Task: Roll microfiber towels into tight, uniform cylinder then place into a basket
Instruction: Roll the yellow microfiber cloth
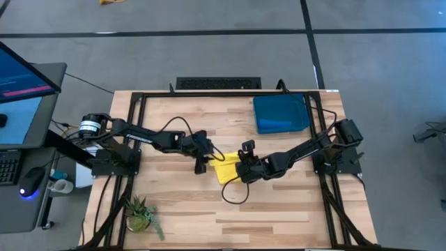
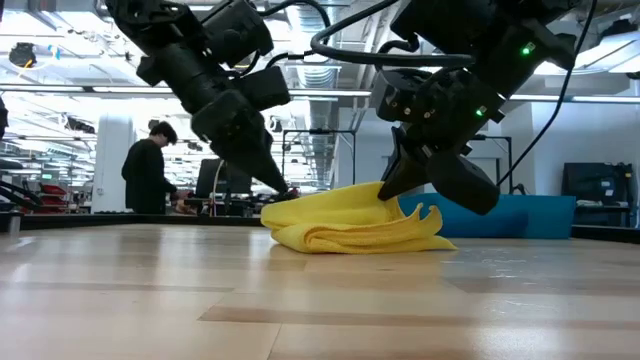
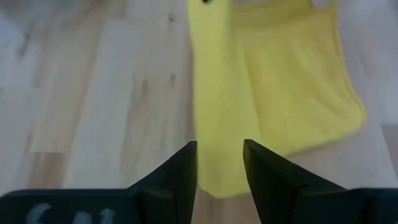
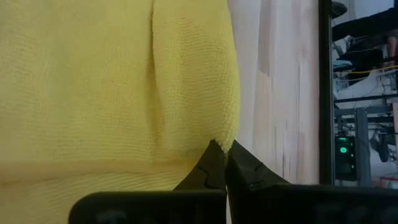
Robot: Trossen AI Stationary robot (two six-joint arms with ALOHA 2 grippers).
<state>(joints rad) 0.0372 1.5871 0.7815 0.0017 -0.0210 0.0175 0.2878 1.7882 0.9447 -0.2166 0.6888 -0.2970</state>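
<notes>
While the basket (image 1: 281, 113) sits well apart at the table's far right corner, the yellow towel (image 1: 228, 169) is seen bunched at the table's middle, between both arms. Its right edge is pinched by the right gripper (image 4: 219, 163), fingers together. The left gripper (image 3: 219, 163), fingers apart, is poised just beside its left edge, equally near.

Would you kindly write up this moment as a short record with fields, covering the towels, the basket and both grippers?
yellow towel: loosely folded, not yet a cylinder, mid-table
blue towel: lying inside the basket
basket: far right part of the table, apart from both arms
right gripper: shut on the yellow towel, pinching its edge
left gripper: open, hovering at the towel's other side, nothing held
plant: near left corner of the table
person: in the room behind the table
</notes>
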